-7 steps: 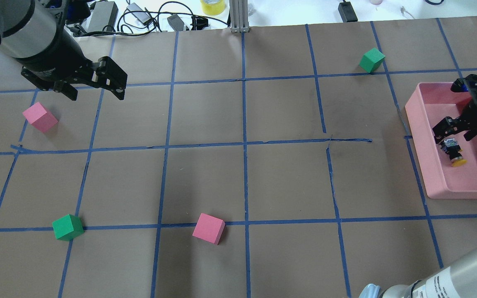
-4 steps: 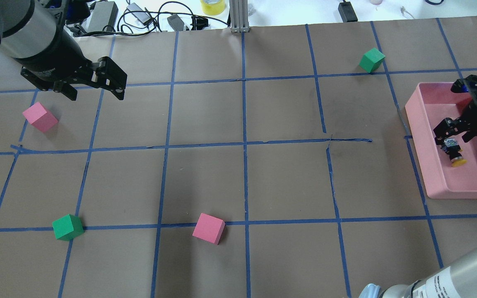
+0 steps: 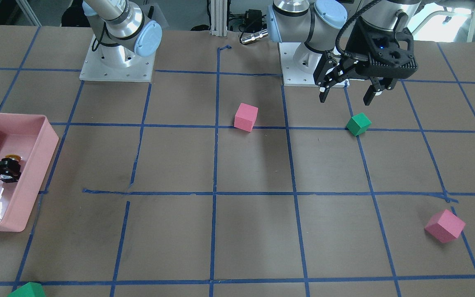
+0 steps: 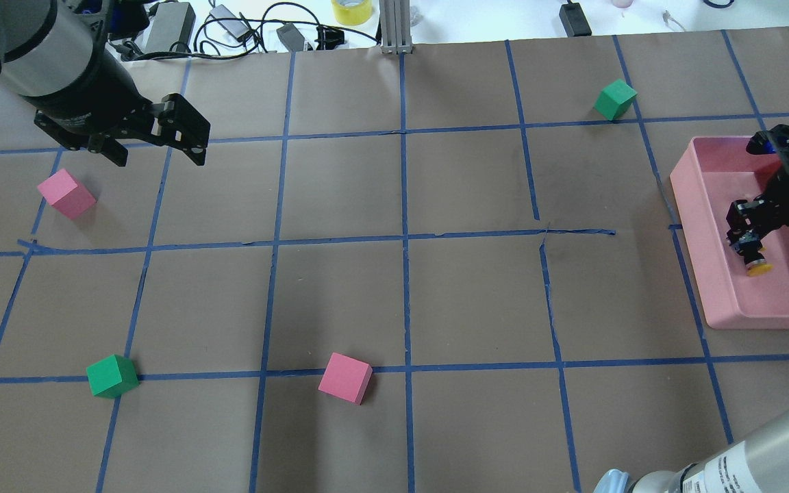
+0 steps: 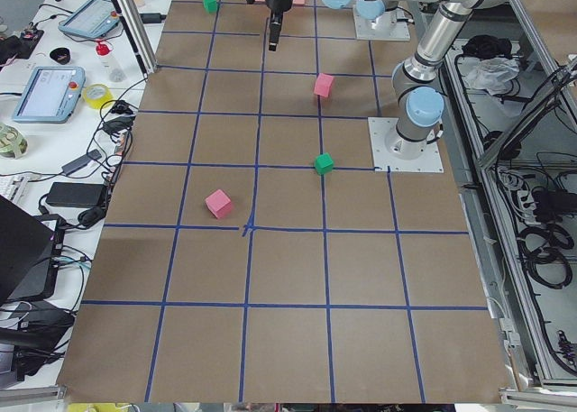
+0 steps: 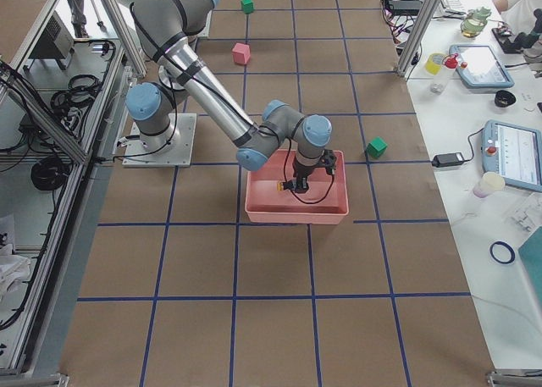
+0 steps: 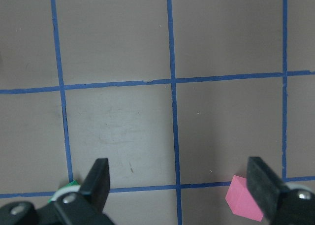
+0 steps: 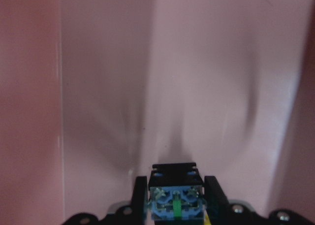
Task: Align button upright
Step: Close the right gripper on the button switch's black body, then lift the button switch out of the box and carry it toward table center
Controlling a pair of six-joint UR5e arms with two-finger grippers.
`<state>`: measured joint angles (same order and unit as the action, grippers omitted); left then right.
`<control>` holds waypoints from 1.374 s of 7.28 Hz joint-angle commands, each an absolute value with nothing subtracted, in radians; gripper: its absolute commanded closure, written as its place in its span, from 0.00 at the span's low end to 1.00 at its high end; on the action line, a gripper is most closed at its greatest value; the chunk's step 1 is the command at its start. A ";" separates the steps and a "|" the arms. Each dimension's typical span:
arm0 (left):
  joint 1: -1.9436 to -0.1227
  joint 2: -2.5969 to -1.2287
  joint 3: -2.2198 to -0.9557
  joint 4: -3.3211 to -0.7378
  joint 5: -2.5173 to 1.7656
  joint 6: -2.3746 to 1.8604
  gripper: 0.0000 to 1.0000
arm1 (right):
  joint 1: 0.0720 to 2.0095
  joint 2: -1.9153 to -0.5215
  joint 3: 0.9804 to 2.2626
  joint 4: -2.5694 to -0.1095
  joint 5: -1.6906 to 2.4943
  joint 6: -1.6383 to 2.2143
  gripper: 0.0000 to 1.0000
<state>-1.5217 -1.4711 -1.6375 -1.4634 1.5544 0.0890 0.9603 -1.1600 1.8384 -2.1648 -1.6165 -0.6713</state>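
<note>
**Button in pink tray, held by the right gripper, not upright**

- Item 1, the button [image 4: 755,262]: inside the pink tray [image 4: 764,318] at the table's right end, near the tray's left wall. Its yellow cap points toward the robot's side and its base block sits away from it, so it lies over rather than upright. Whether it touches the tray floor cannot be told.
- Item 2, right gripper [image 4: 746,231]: reaches down into the tray. Both fingers [image 8: 139,195] are pressed against the sides of the base block, whose blue and green end faces the wrist camera.
- Item 3, left gripper [image 4: 160,159]: hangs above the far left of the table with its jaws spread wide and nothing between them.
- Item 4, foam cubes:
  - One pink cube [image 4: 66,194] lies near the left gripper.
  - One green cube [image 4: 112,376] is at the near left.
  - A second pink cube [image 4: 345,378] is at the near centre.
  - A second green cube [image 4: 615,99] is at the far right.
</note>
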 commanded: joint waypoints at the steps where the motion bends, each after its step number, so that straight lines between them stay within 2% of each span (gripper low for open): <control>1: -1.522 -1.471 -1.637 -1.463 1.554 0.089 0.00 | 0.960 -1.161 1.832 -2.160 -1.617 -0.675 1.00; 4: -1.522 -1.471 -1.638 -1.463 1.554 0.089 0.00 | 0.960 -1.192 1.815 -2.149 -1.609 -0.673 1.00; 5: -1.522 -1.471 -1.637 -1.463 1.554 0.089 0.00 | 0.960 -1.228 1.766 -2.069 -1.605 -0.673 1.00; 7: -1.522 -1.471 -1.637 -1.463 1.554 0.089 0.00 | 0.986 -1.262 1.573 -1.834 -1.551 -0.683 1.00; 10: -1.522 -1.471 -1.637 -1.463 1.552 0.089 0.00 | 1.135 -1.307 1.453 -1.773 -1.551 -0.641 1.00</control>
<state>-1.5217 -1.4711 -1.6369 -1.4634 1.5529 0.0890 1.0782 -1.2870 1.4948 -1.8019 -1.5533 -0.6642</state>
